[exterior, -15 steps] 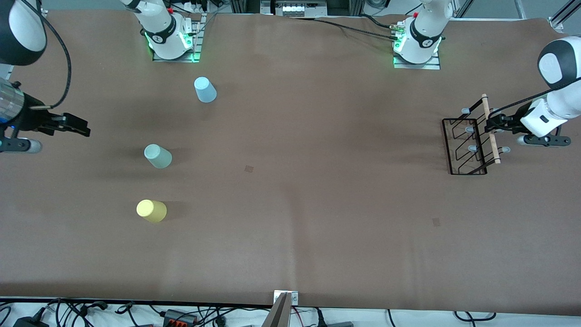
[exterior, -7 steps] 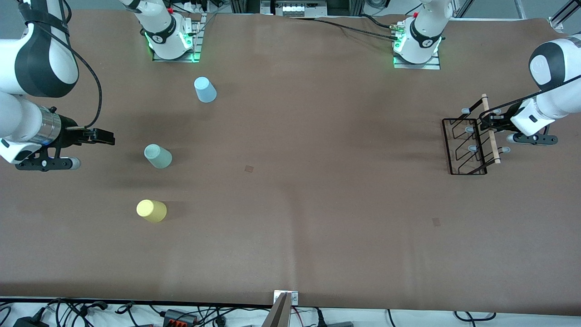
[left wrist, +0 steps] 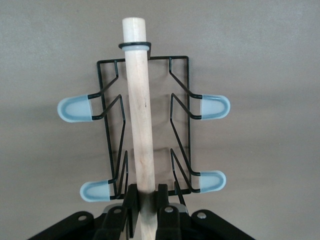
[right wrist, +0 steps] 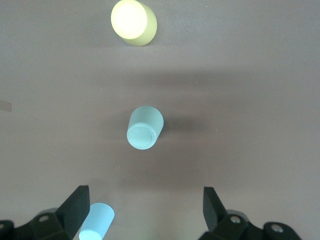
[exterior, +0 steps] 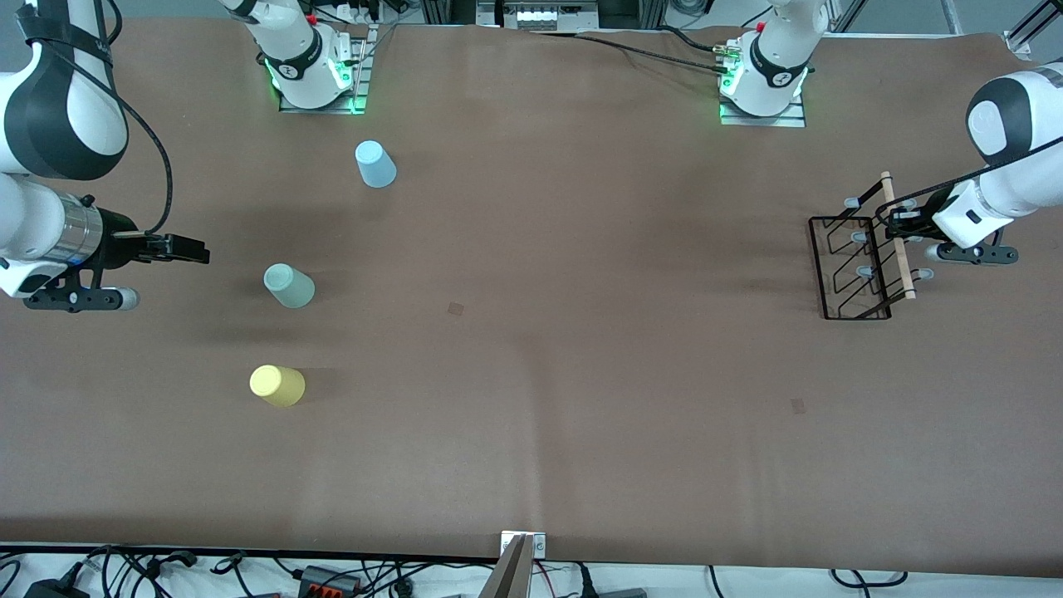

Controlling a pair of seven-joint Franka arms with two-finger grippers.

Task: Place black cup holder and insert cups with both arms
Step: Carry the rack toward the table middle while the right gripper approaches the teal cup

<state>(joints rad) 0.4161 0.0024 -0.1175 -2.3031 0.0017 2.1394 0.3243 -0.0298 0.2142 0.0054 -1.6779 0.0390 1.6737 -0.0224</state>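
Left pincer (exterior: pixel 895 223) pinched shut on the wooden rod (left wrist: pixel 140 115) of the black cup holder (exterior: pixel 859 264), standing on the brown worktop (exterior: pixel 581 374) at the left arm's end. Right pincer (exterior: pixel 189 248) spread wide, hovering above the worktop near the green cup (exterior: pixel 288 285) at the right arm's end. Yellow cup (exterior: pixel 277 385) nearer the front camera than the green one; blue cup (exterior: pixel 375 164) farther, close to an idle back arm's base.

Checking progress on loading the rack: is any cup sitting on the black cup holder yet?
No. The black cup holder has bare pegs; the left gripper clamps its wooden handle. Two pegs are cut off from the wrist view.
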